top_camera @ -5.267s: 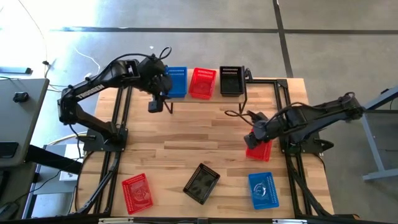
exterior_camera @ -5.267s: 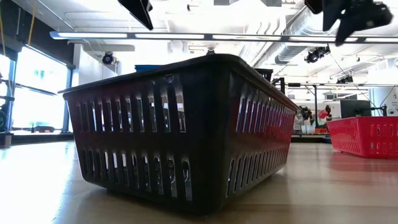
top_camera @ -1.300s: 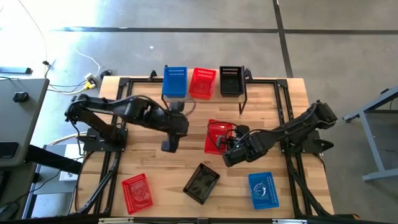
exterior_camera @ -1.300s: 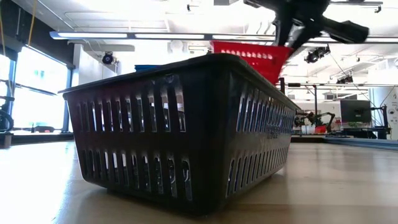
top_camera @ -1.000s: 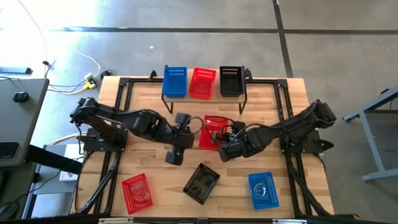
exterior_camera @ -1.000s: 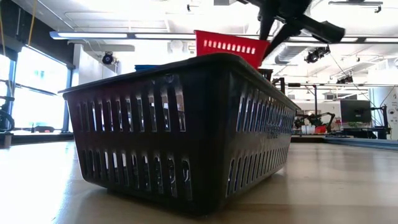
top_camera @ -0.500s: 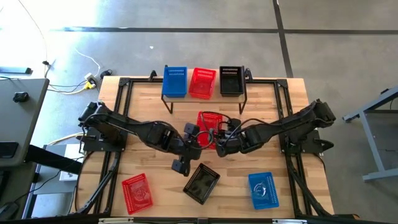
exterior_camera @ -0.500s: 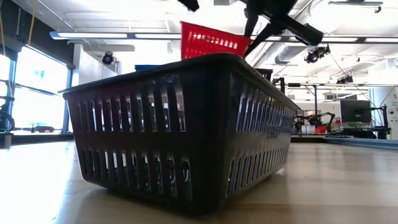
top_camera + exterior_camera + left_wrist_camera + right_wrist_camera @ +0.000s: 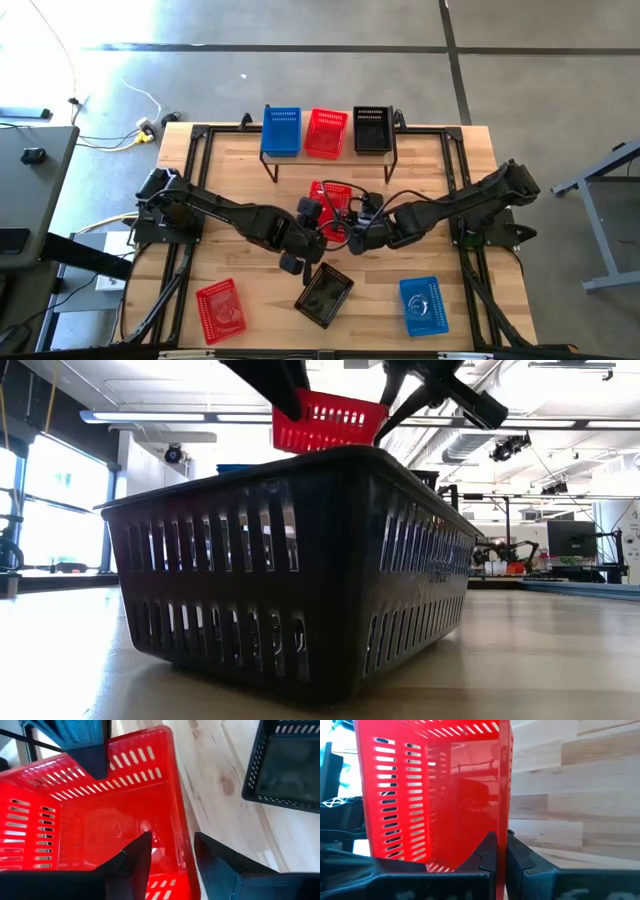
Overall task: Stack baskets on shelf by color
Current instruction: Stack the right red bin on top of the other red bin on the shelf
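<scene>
A red basket [image 9: 331, 203] hangs above the middle of the table, with my right gripper [image 9: 358, 226] shut on it from the right. My left gripper [image 9: 172, 860] has come in from the left and is open. It has one finger [image 9: 134, 856] inside the basket and the other [image 9: 216, 862] outside, on either side of the near wall [image 9: 181, 835]; I cannot tell whether they touch it. On the shelf [image 9: 392, 152] at the back stand a blue basket [image 9: 282, 130], a red basket [image 9: 326, 132] and a black basket [image 9: 372, 129], each on its bottom. My right gripper pinches the red basket's wall [image 9: 503, 827] at the basket's right end between its two fingers, one finger inside the basket and one outside. It comes in slanting down from the table's right. The basket is lifted clear of the table, above the black basket [image 9: 300, 560] in the low view.
On the near part of the table lie a red basket [image 9: 220, 307] at the left, a black basket [image 9: 325, 295] in the middle, just below the grippers, and a blue basket [image 9: 423, 305] at the right. Black frame rails [image 9: 196, 180] run along both sides.
My right gripper has carried the red basket a little toward the table's left and far edge, still clear of the table. My left gripper has gone right and toward the near edge, up to the basket, and its fingers now stand over the wall.
</scene>
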{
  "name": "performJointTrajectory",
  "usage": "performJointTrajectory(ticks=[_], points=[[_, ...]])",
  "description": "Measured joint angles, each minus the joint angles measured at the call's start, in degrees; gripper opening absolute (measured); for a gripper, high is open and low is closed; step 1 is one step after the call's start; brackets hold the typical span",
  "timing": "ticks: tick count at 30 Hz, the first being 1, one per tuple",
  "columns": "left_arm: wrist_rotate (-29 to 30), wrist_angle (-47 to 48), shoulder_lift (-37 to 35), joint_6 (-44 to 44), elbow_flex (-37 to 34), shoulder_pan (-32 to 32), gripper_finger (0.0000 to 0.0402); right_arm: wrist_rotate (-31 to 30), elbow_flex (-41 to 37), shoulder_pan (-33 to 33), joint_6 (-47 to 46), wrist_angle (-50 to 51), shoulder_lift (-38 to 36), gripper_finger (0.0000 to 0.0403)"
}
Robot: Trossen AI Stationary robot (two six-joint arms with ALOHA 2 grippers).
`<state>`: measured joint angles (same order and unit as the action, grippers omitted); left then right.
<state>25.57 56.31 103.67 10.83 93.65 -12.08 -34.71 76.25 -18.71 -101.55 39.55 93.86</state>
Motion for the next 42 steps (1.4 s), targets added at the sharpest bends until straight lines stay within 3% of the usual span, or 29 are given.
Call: performJointTrajectory(ticks=[11, 21, 26, 33, 42], points=[[-1.1, -0.1, 0.0, 3.2, 0.0, 0.1, 0.0008, -1.1, 0.0, -0.2, 4.5, -1.0, 0.0, 0.0], [-1.3, 0.0, -0.1, 4.1, 0.0, 0.2, 0.0004, -1.6, 0.0, 1.0, 11.5, -1.0, -0.1, 0.0007], [-1.8, 0.1, -0.1, 4.4, 0.0, 0.1, 0.0002, 3.4, 0.0, 3.1, 16.5, -0.8, -0.2, 0.0061], [-1.8, 0.0, 0.0, 4.5, -0.1, 0.9, 0.0001, 3.1, 0.0, 5.2, 19.4, 1.8, -3.0, 0.015], [-1.7, 0.0, -0.5, 4.5, -0.1, 3.2, 0.0001, 1.9, 0.0, 7.8, 25.7, 6.1, -9.5, 0.0173]])
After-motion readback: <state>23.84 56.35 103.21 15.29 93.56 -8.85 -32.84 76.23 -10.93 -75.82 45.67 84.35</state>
